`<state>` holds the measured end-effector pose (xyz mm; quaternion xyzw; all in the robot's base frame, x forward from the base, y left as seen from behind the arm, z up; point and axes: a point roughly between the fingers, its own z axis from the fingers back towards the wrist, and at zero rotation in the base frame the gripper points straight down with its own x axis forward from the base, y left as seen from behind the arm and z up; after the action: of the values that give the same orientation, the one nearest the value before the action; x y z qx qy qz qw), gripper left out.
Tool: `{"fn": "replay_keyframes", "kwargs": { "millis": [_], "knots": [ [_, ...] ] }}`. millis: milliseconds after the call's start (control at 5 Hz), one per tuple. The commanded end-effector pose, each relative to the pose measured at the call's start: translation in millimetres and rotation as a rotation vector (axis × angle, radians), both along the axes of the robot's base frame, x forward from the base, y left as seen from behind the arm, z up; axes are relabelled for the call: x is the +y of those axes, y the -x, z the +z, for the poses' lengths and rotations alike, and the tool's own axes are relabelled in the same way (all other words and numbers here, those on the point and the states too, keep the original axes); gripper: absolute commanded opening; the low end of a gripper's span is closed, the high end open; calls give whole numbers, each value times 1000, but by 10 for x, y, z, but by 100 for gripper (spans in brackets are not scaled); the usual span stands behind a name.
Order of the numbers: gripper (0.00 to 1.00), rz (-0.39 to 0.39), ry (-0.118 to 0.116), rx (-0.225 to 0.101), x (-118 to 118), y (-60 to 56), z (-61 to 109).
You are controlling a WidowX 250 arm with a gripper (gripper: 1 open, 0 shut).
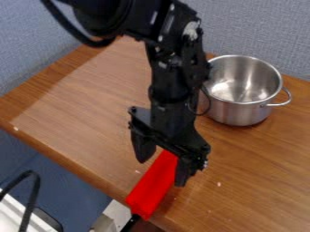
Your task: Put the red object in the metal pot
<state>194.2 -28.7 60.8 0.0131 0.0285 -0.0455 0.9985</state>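
"Red bar (pixel 151 187) lying flat on the wooden table (pixel 79 95), low in the view, slanting, near end close to the table's edge. Bright, matte. Where's the hand (pixel 162 169)?"

"Directly over the bar's far end, pointing down. Black, jaws spread wide, one to either side of the bar. Released, by the look of it. Whether either jaw touches the bar, can't tell."

"Anything blocking the view?"

"Hand hides the far end of the bar. Black arm (pixel 173 72) rises behind that, up past the left side of the metal pot (pixel 242 91), and a thin dark cable (pixel 201 101) loops off it across the pot's left edge. Thicker black hose (pixel 67 32) arches at upper left."

"Pot itself?"

"Upright on the table, upper right, well apart from the bar. Shiny, rolled rim, mouth open upward. Small loop handle (pixel 282 98) on the right side. Bare tabletop between pot and bar, on the right of the arm."

"Surroundings?"

"Blue-grey panels behind: one at left (pixel 34 36), another at the back (pixel 260 27). Below the table's edge, lower left, a white item (pixel 14 216) with a black cord (pixel 29 199) curving over it. Pale object (pixel 116 214) beside the bar's near end, partly hidden; too little showing to name."
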Motion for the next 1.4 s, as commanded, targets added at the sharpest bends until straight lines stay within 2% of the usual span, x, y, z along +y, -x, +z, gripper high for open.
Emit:
{"fn": "replay_keyframes", "kwargs": {
  "millis": [0, 400, 800, 1200],
  "knots": [
    [100, 6, -3, -44, -39, 7, 8],
    [100, 38, 9, -33, -112, 109, -94],
    [100, 42, 14, -57, -102, 127, -119],
    [100, 76, 7, -86, -14, 96, -120]
  ]
}}
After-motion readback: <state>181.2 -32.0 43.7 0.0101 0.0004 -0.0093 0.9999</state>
